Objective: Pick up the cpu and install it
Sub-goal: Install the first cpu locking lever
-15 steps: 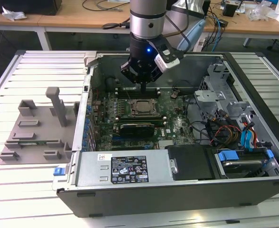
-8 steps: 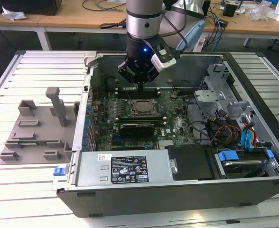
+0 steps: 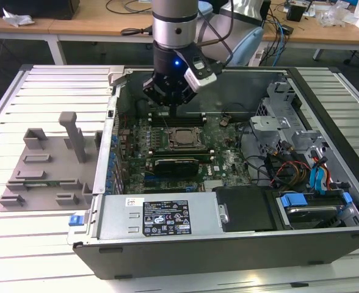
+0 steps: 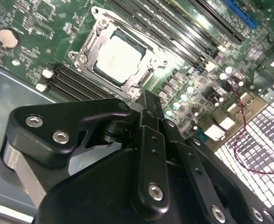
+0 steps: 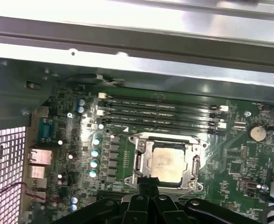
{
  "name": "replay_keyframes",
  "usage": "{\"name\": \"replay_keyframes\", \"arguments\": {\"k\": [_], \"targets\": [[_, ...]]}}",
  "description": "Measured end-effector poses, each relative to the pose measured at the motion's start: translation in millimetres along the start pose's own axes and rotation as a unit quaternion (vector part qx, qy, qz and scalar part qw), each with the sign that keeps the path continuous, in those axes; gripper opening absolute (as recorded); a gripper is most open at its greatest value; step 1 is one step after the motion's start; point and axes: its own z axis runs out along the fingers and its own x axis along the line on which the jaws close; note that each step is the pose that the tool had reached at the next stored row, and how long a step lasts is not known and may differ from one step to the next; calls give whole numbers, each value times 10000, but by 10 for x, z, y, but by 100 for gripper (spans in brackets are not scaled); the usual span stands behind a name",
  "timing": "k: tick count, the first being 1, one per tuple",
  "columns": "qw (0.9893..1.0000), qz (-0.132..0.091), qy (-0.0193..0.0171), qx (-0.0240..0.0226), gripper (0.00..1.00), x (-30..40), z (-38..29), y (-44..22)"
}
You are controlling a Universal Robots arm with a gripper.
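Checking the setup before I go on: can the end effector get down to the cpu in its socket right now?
Probably yes: nothing covers the cpu, and the end effector hovers close by it.

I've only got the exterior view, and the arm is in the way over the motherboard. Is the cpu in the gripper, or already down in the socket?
Observer: In the first wrist view the cpu lies flat inside the socket frame, silvery plate up.
Operator: So is the gripper carrying anything?
Observer: No. In the second wrist view the gripper is shut and holds nothing.
Operator: Where is its tip relative to the socket?
Observer: In the first wrist view it shows at the frame's rim, not over the plate. I can't tell whether it touches.
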Motion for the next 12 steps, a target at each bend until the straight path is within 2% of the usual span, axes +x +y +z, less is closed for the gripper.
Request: {"name": "replay_keyframes", "arguments": {"k": [1, 12], "targets": [[10000, 0, 0, -1, 11, 43, -1, 10], [10000, 0, 0, 0, 11, 323, -5, 71]]}}
